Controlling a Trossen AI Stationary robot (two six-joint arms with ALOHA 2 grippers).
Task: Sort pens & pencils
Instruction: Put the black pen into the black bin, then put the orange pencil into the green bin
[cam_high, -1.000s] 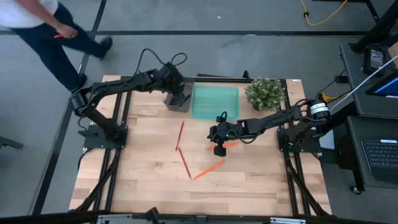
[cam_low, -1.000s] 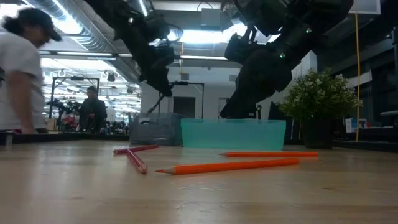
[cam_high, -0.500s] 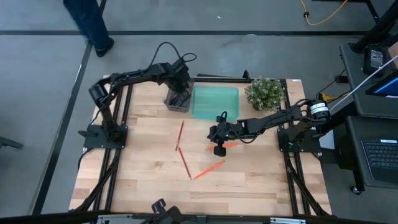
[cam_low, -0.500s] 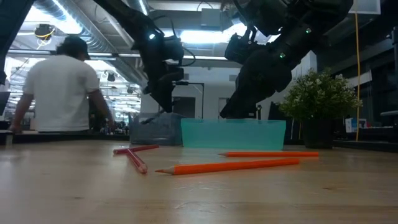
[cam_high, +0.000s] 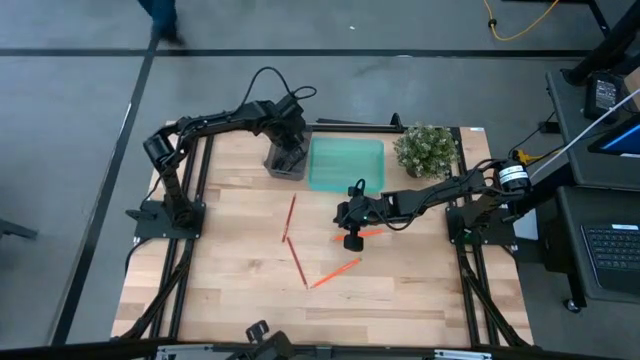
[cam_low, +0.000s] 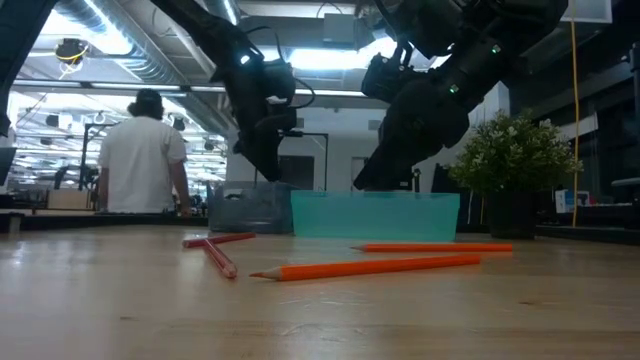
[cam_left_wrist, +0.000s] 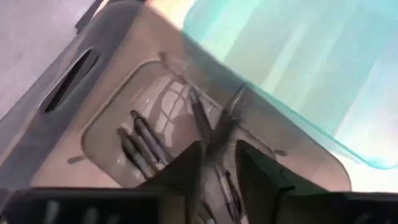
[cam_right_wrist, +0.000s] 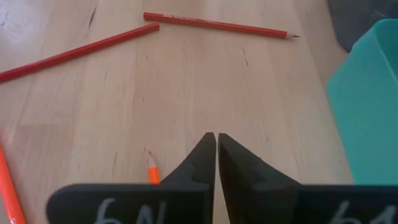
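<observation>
Several black pens (cam_left_wrist: 140, 143) lie in the grey tray (cam_high: 285, 162) at the far side; one (cam_left_wrist: 225, 118) crosses another. My left gripper (cam_left_wrist: 217, 158) hangs just above them, pointing down into the tray, its fingers a little apart. Two red pencils (cam_high: 291, 217) (cam_high: 297, 262) and an orange pencil (cam_high: 335, 272) lie flat on the table. Another orange pencil (cam_high: 368, 232) lies partly under my right gripper (cam_high: 352, 240). That gripper is shut and hovers above the pencil's tip (cam_right_wrist: 152, 174). The teal tray (cam_high: 345, 163) stands beside the grey one.
A potted plant (cam_high: 425, 150) stands at the far right, next to the teal tray. A dark bar (cam_high: 355, 126) runs along the far edge behind the trays. Bare wood lies toward the near edge. A person (cam_low: 145, 160) stands in the room beyond the table.
My left gripper has come down toward the grey tray and now sits low over it. The left arm's elbow has swung inward, away from the left edge. A person beyond the table has walked off.
</observation>
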